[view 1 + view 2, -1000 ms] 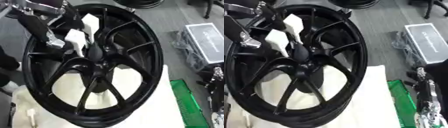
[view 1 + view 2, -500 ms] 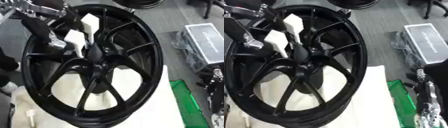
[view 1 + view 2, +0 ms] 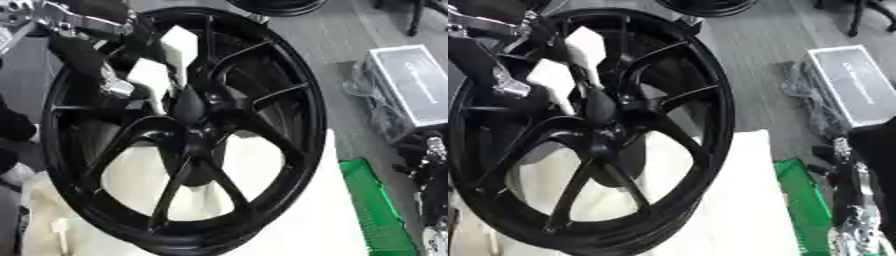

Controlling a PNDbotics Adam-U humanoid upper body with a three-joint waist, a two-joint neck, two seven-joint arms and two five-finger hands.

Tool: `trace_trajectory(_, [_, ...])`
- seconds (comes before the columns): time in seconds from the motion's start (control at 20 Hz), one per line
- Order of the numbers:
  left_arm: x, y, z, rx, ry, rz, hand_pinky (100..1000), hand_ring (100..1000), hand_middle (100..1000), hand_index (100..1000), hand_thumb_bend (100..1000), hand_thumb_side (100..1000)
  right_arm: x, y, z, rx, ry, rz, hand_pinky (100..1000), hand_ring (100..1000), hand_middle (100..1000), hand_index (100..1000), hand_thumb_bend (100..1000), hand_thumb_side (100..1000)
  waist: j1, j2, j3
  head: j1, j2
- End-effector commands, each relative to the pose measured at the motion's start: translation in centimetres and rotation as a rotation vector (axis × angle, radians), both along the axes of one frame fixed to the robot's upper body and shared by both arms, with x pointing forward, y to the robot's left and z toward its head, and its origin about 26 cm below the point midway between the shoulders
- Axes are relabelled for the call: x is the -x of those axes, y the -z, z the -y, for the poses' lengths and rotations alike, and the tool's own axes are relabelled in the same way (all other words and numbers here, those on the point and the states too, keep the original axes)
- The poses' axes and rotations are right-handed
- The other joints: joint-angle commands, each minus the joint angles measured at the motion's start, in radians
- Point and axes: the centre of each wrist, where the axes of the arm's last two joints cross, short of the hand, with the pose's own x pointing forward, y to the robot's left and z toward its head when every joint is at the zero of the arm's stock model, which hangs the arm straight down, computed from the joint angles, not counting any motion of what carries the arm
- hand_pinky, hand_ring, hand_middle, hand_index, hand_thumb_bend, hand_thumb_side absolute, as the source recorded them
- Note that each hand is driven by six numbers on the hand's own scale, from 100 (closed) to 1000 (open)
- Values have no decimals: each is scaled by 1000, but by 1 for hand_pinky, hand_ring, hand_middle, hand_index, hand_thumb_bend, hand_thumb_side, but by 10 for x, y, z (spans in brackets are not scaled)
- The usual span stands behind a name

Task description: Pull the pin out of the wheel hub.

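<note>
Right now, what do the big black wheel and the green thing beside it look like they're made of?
The wheel hub looks like cast metal with glossy black paint, going by highlights along its spokes. The green crate looks like moulded plastic, judging by its matte, ribbed surface; neither is certain.

Even, diffuse indoor light — bright enough, with soft shadows only. The glossy black wheel hub [image 3: 188,130] carries faint sheen along its rim and spokes. Both views are soft and slightly smeared — fine detail at the edges blurs most.

Grey floor [image 3: 350,45] carries a silver case [image 3: 416,85], a green crate [image 3: 376,210] and white cloth [image 3: 737,210].
</note>
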Motion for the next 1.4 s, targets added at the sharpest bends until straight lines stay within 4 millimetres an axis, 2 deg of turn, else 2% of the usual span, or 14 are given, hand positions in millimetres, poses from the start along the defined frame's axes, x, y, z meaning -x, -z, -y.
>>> trace_trajectory(0.05, [2,-12,0,-55,40,26,750,732,718,847,351,706,0,-3,2,11,1,11,660,783,611,760,100,858,0,-12,-1,-2,-11])
trace_trajectory(0.35, [1,-9,0,-70,42,28,748,724,704,833,351,610,0,-3,2,10,0,11,660,783,612,761,100,859,-1,-11,-2,-6,-18])
trace_trajectory(0.6, [-1,-7,1,-81,44,30,749,717,696,817,354,567,0,-3,2,9,-4,11,661,784,613,761,100,859,-3,-9,-2,-13,-28])
trace_trajectory(0.85, [-1,-7,2,-81,40,30,743,701,677,799,277,527,0,-2,1,9,-8,10,662,784,613,762,100,860,-4,-9,-3,-11,-29])
trace_trajectory(0.9, [-1,-7,2,-76,38,28,738,684,653,760,226,491,0,-2,1,9,-8,9,662,784,613,762,100,861,-4,-9,-2,-10,-30])
trace_trajectory(1.0, [0,-9,2,-63,34,24,732,668,629,725,190,465,0,-2,1,9,-9,8,663,784,614,762,100,862,-4,-9,-2,-9,-30])
trace_trajectory(1.1, [1,-12,2,-41,31,14,713,624,578,640,138,386,0,-1,1,8,-11,5,663,785,614,762,100,865,-5,-9,-1,-9,-29])
trace_trajectory(1.2, [4,-15,3,-16,32,3,697,606,543,586,109,352,-1,-1,1,7,-12,2,663,785,614,763,100,867,-4,-9,0,-9,-29])
trace_trajectory(1.3, [8,-18,4,9,37,-6,680,590,513,546,100,266,-1,0,1,7,-12,-1,664,785,614,763,100,867,-5,-10,1,-10,-30])
trace_trajectory(1.4, [12,-22,4,33,42,-15,661,572,488,512,100,246,0,0,1,7,-13,-3,664,785,614,763,100,868,-5,-10,1,-10,-30])
